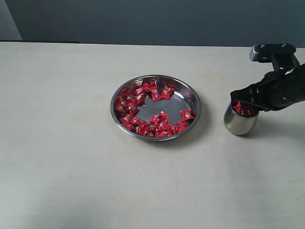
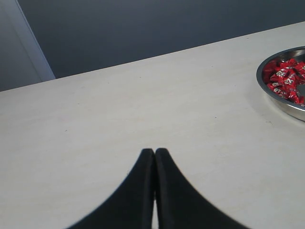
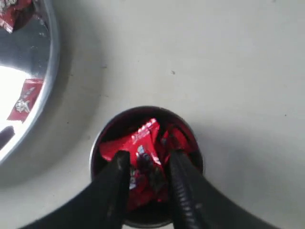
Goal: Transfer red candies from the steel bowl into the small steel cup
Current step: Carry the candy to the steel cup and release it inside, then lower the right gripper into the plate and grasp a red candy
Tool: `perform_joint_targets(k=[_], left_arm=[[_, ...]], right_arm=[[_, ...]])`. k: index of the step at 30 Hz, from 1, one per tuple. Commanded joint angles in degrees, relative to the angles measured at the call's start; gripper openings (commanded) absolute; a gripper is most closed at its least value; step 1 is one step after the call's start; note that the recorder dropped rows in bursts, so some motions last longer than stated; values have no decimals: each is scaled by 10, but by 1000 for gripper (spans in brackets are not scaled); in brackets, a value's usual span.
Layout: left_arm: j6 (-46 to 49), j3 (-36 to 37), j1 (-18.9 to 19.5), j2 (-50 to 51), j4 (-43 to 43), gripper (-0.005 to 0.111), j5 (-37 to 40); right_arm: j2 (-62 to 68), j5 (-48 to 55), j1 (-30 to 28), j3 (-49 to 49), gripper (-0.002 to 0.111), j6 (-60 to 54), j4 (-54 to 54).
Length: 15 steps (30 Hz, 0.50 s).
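The steel bowl (image 1: 179, 101) sits mid-table with many red candies (image 1: 143, 125) ringed round its left and front. Right of it stands the small steel cup (image 1: 239, 124), holding red candies (image 3: 143, 138) up to near its rim (image 3: 96, 143). My right gripper (image 3: 147, 160) hangs just over the cup's mouth, its fingers apart, with a candy lying loose in the cup between them. In the exterior view the right gripper (image 1: 239, 101) covers the cup's top. My left gripper (image 2: 155, 151) is shut and empty, well above bare table left of the bowl (image 2: 285, 109).
The tabletop is pale and plain, with a dark wall behind its far edge. In the right wrist view the bowl's rim (image 3: 49, 57) lies close beside the cup, with candies on its mirror bottom.
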Motion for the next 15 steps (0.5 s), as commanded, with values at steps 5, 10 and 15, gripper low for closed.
perform_joint_targets(k=[5, 10, 15], left_arm=[[-3, -1, 0, -2, 2, 0, -4], [-3, -1, 0, -2, 2, 0, -4], [-3, -1, 0, -2, 1, 0, -4]], right_arm=[[-70, 10, -4, -35, 29, 0, 4], [-60, 22, 55, -39, 29, -42, 64], [-9, -12, 146, -60, 36, -126, 97]])
